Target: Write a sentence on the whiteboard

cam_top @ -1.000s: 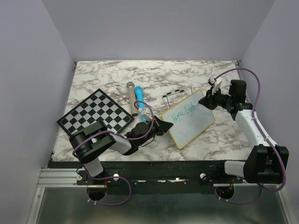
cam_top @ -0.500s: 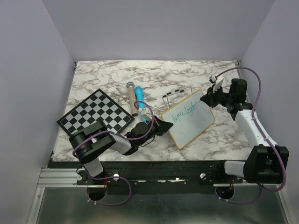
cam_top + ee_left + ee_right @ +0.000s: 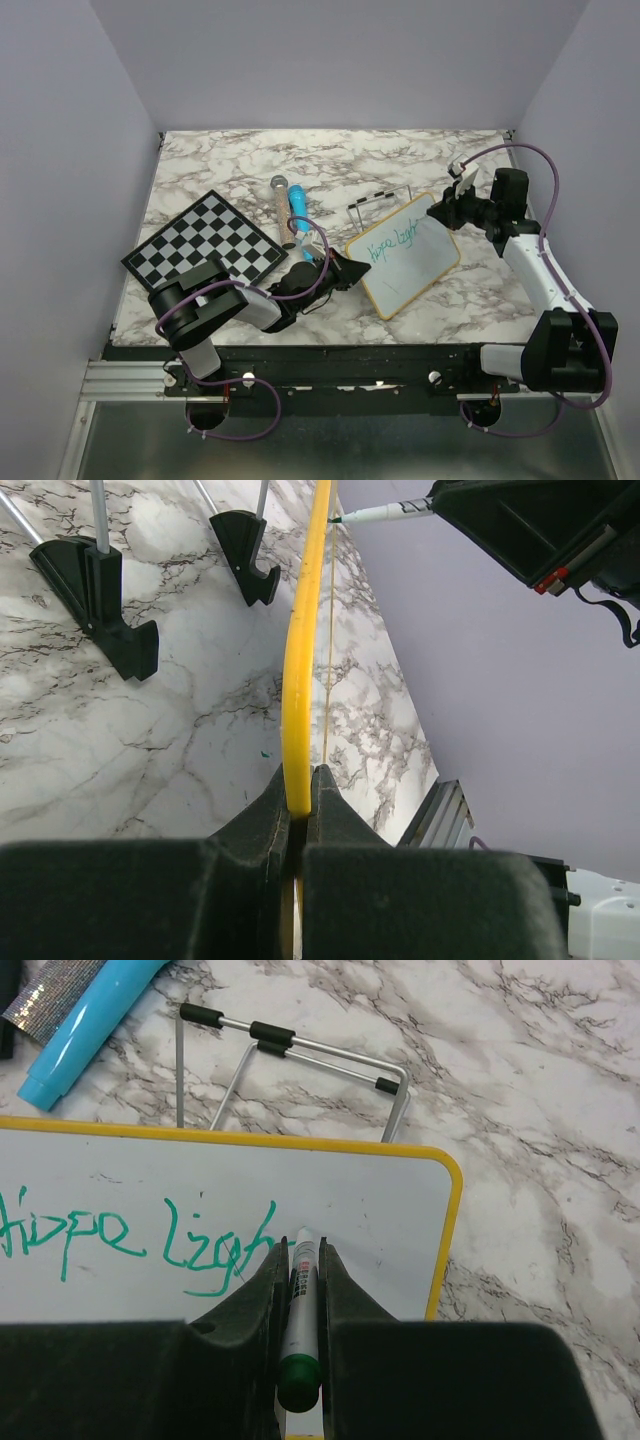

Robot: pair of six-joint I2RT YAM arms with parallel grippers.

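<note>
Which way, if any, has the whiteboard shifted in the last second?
No. From above, the whiteboard is at the same spot and angle beside the chessboard, its edge pinched by the left gripper.

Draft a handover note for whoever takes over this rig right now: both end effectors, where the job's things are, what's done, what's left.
Left end effector: shut on the frame of the whiteboard, holding it up above the table.
Right end effector: shut on the green marker, tip at the board just after the last letter.
Done: the green writing reads "Hope Ligh", one line.
Left: finish that word, then the rest of the sentence.
</note>
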